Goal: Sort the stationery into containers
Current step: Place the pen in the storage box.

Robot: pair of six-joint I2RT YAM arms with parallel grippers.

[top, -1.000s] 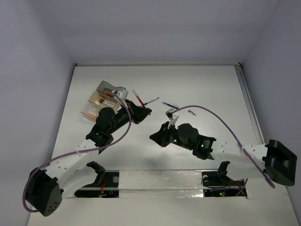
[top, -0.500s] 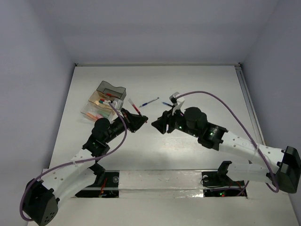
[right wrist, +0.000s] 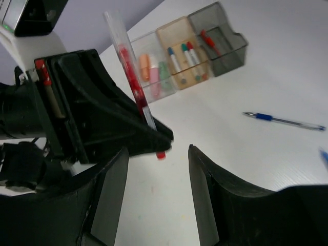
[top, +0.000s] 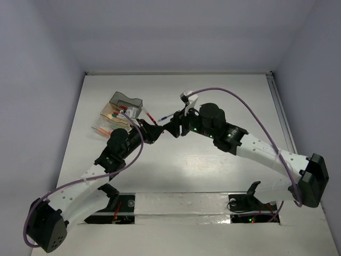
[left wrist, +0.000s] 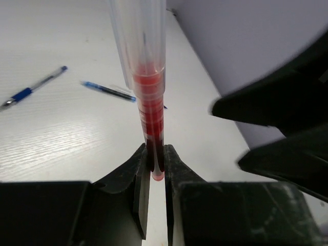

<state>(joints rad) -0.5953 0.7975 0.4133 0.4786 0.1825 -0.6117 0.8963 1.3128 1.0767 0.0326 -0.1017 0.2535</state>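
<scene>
Three small rectangular transparent plastic trays (top: 118, 113) stand side by side in a row on the far-left part of the white table (top: 213, 170).

The smoky dark grey tray (right wrist: 233, 48) is at the far end of the row, and a red-capped piece (right wrist: 207, 37) lies in it. Beside it, the tan-tinted clear tray (right wrist: 163, 36) holds three white-barrelled markers (right wrist: 182, 55) lying parallel, with blue, green and red caps. The colourless clear tray (right wrist: 154, 89) is next in the row. It holds short stubby pieces, one orange (right wrist: 144, 62), one pink (right wrist: 154, 67) and one pale green (right wrist: 163, 70).

The left gripper (left wrist: 156, 154) is clamped on the lower end of a clear-barrelled pen filled with red ink (left wrist: 148, 77). It holds the pen in the air just right of the trays, and the barrel rises out of the pinch.

The right gripper (right wrist: 158, 159) faces it from close by with its jaws apart. The pen's red tip hangs just above the gap between them and looks clear of both fingers.

On the table beyond the two grippers lie a clear ballpoint pen with a blue grip (left wrist: 31, 91) and a dark blue pen (left wrist: 110, 91), near each other but not touching.
</scene>
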